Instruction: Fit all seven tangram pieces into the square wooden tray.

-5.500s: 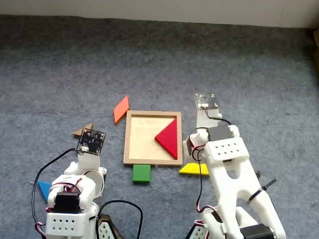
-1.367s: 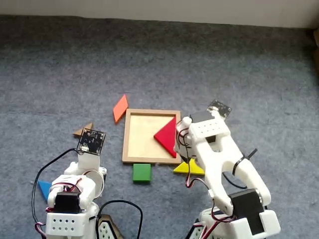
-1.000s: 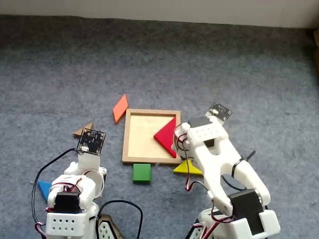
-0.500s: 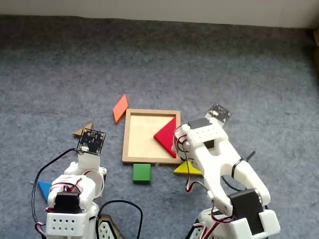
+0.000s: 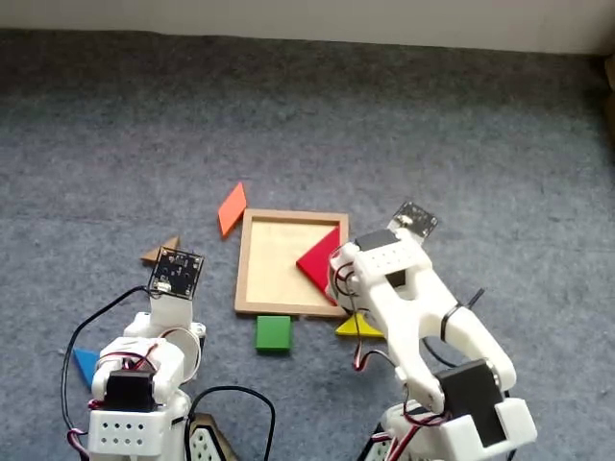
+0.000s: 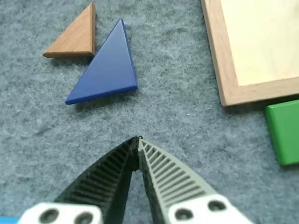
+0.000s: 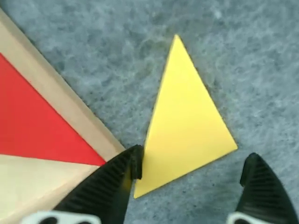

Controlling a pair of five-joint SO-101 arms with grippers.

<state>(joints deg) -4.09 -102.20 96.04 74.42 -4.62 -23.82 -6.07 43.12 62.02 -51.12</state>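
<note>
The square wooden tray (image 5: 244,265) holds a red triangle (image 5: 322,261) against its right side. A yellow triangle (image 7: 187,121) lies on the carpet by the tray's near right corner (image 7: 56,98). My right gripper (image 7: 192,165) is open and straddles it, one finger by the tray rim and the other past the piece's far edge. My left gripper (image 6: 138,142) is shut and empty, just short of a dark blue triangle (image 6: 107,70) and a brown triangle (image 6: 74,35). A green square (image 5: 273,332) sits before the tray and an orange parallelogram (image 5: 232,208) at its far left corner.
A light blue piece (image 5: 85,364) lies at the near left beside the left arm's base. Grey carpet spreads open beyond the tray up to a pale wall (image 5: 307,19) at the back.
My right arm has drawn back from beside the tray's right edge and come down over the yellow triangle, which has shifted slightly left. The left arm has kept still.
</note>
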